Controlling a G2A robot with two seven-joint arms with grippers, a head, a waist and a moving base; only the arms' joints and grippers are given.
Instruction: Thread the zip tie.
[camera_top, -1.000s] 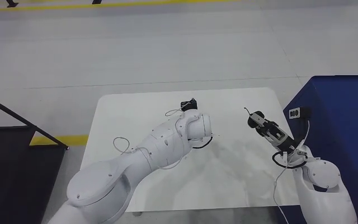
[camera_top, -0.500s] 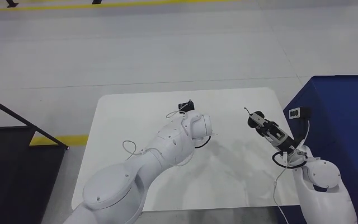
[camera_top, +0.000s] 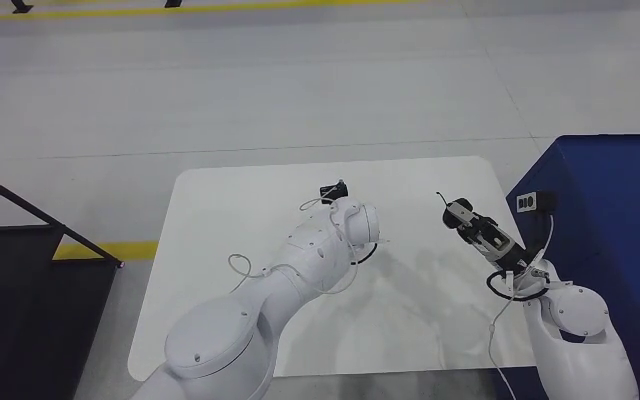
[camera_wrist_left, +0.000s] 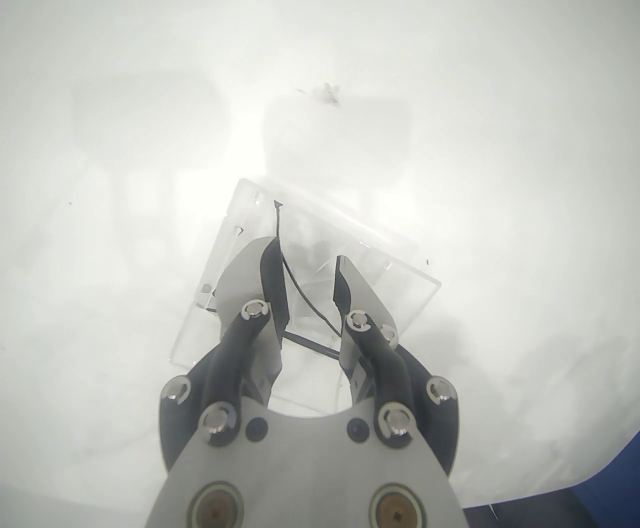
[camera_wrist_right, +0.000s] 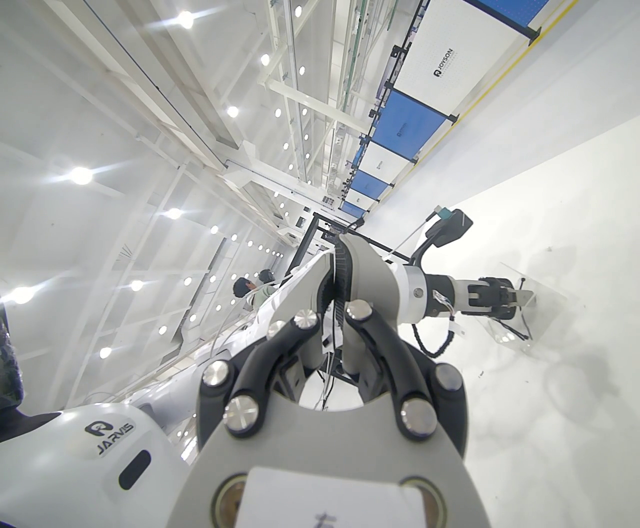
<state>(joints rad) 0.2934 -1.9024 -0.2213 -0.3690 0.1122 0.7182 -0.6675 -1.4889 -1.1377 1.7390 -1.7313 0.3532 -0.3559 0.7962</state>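
The room is very bright. Light comes from rows of round lamps (camera_wrist_right: 81, 175) high on the ceiling. In the left wrist view the white table (camera_top: 230, 200) shines so much that the clear plate (camera_wrist_left: 400, 272) looks pale and hard to see. Soft grey shadows (camera_top: 430, 290) lie on the table. In the right wrist view straight beams (camera_wrist_right: 260, 182) bend near the edges.

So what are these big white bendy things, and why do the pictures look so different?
They are a robot's two arms, working at a white table. One picture looks down from above; the other two come from a camera on each wrist. The left arm's fingers are open above a clear plastic plate lying on the table, and a thin black zip tie runs across it. The right arm's fingers are squeezed shut off to the side; a thin black strip pokes out of them, maybe another tie.
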